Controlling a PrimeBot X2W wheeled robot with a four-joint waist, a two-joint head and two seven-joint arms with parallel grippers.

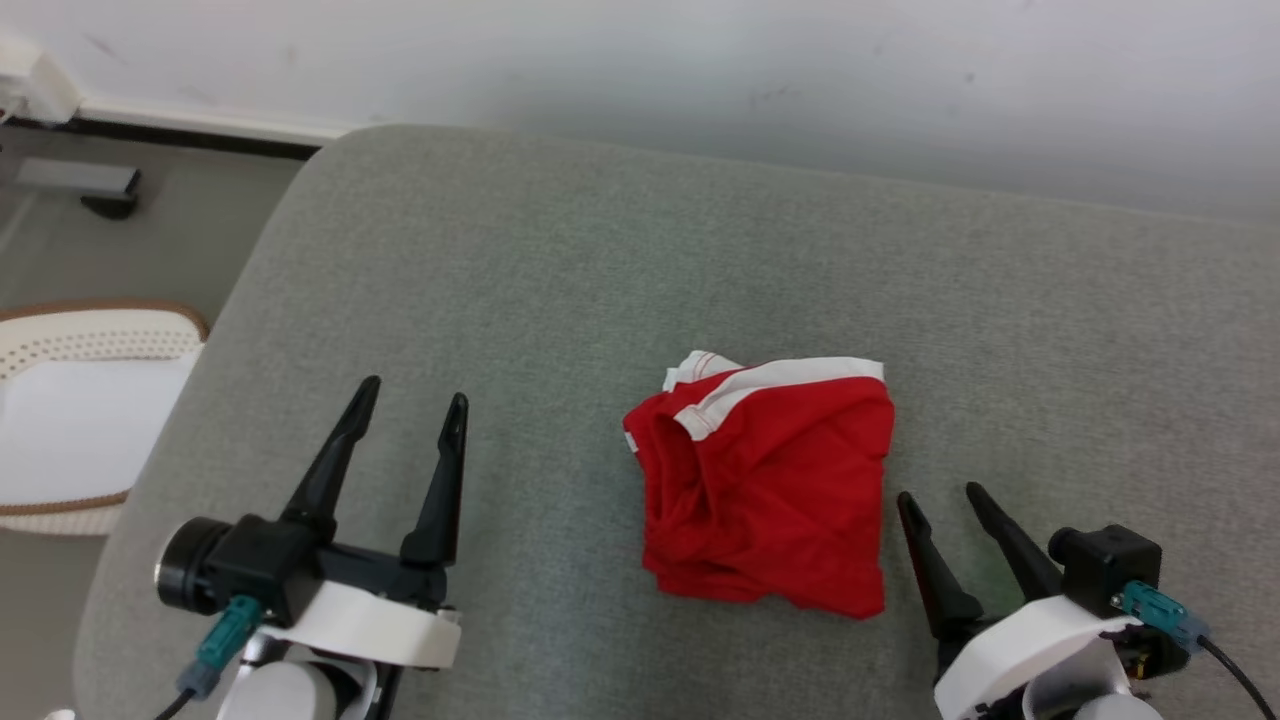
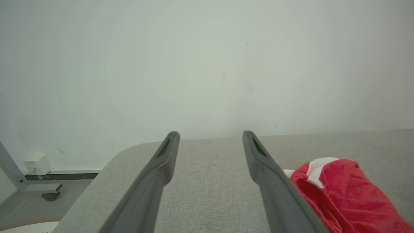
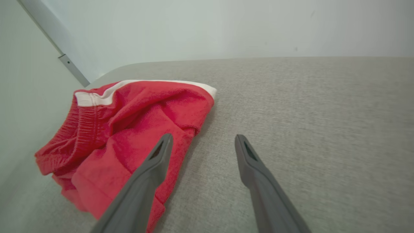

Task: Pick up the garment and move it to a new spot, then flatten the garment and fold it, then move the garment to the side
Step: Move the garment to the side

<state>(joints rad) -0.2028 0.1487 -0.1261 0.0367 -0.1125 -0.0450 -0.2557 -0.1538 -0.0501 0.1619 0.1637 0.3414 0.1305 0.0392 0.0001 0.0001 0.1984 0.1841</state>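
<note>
Red garment [image 1: 770, 490] lies folded on grey cushion [image 1: 560, 250]. Left gripper [image 1: 415, 390] wide, well left; right gripper [image 1: 938, 492] wide, just beside near-right corner, likely staged for side move.

From above, the head view looks down on the grey cushion [image 1: 560, 260], left gripper [image 1: 415, 390] and right gripper [image 1: 938, 492] nearest. Both wrist views skim low toward the white wall [image 2: 207, 64]; all three share the red shorts [image 1: 770, 490] between the grippers.
</note>
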